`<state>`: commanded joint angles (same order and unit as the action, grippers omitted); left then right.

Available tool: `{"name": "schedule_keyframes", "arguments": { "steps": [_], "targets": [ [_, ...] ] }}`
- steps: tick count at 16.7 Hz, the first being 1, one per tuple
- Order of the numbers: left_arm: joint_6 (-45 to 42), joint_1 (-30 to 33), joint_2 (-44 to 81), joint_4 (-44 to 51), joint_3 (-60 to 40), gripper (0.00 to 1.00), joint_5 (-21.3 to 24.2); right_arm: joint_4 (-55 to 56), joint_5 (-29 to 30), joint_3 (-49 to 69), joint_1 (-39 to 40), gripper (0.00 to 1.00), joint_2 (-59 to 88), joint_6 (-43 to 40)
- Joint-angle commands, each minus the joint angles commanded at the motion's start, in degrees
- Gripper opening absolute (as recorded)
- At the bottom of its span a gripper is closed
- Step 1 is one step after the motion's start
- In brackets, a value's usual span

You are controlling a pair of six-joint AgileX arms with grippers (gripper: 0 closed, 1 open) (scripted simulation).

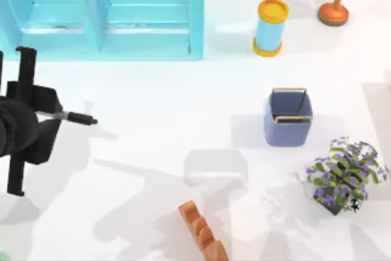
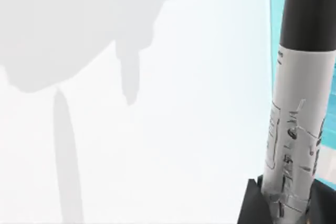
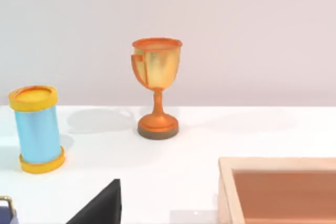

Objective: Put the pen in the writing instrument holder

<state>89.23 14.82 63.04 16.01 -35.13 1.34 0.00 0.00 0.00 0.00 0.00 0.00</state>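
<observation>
While your left gripper hung over the table's left edge, its fingers were clamped on the pen, which jutted out level toward the right with its black tip free. Your left wrist view caught the pen's grey labelled barrel close up, above bare white tabletop. You had the writing instrument holder standing upright well apart, toward the right side, between a blue cylinder with yellow ends behind it and a potted plant near the front right.
</observation>
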Motion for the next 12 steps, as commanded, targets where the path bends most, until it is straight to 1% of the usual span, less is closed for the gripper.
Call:
{"name": "schedule_keyframes", "arguments": {
  "steps": [3,5,12],
  "targets": [
    [0.51,1.1,-9.7,9.11,1.16,0.0,-1.2,0.0,0.0,0.0,0.0,1.0,0.0,0.0],
    [0.73,1.65,-13.26,12.39,1.61,0.0,-1.69,0.0,0.0,0.0,0.0,1.0,0.0,0.0],
    [0.72,1.61,-14.11,13.32,1.54,0.0,-1.76,0.0,0.0,0.0,0.0,1.0,0.0,0.0]
  ]
}}
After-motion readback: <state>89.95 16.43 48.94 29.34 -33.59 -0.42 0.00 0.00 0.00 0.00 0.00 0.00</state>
